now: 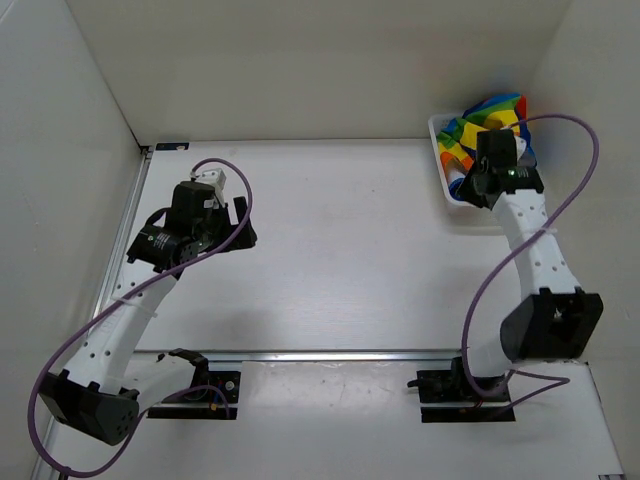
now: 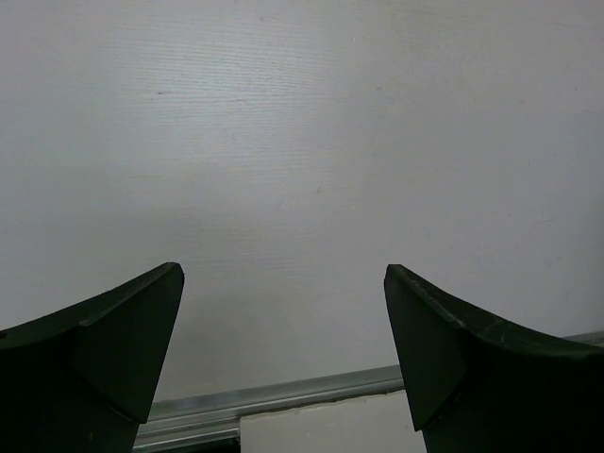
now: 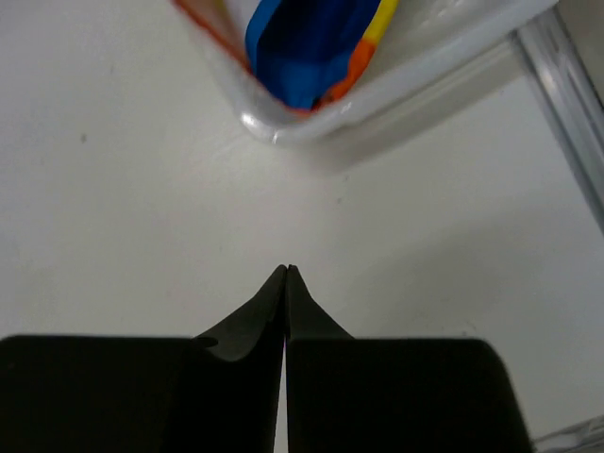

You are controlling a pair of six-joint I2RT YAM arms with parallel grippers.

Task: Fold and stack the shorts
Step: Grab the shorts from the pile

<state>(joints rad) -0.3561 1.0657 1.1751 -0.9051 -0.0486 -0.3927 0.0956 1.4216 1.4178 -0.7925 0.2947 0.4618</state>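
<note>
**Overhead view.** The shorts (image 1: 492,122) lie bunched in the white plastic tray (image 1: 438,150) at the far right corner of the tabletop (image 1: 340,250), their rainbow stripes crumpled and heaped above the rim. I judge that the fold has not begun, since no part of the garment lies flat on the open surface.

**Right wrist view.** The right hand (image 3: 286,272) is fully closed with its jaws pressed together, and it holds nothing. It hangs over bare tabletop just short of a tray corner, where blue, orange and yellow cloth shows behind the wall. I take this as a staging pose. The hand is near enough to reach in, but the jaws must part before they can pinch any cloth.

**Left wrist view.** The left hand (image 2: 283,274) is spread wide and empty, facing plain tabletop well apart from the tray. I read this placement as deliberate. The cleared middle is where the shorts would be laid out, and an open hand waiting there can take a hem once the garment arrives.

**Note on handling.** The cloth is soft and tangled, so a pinch on one layer may drag the whole heap, or tip the light tray.
</note>
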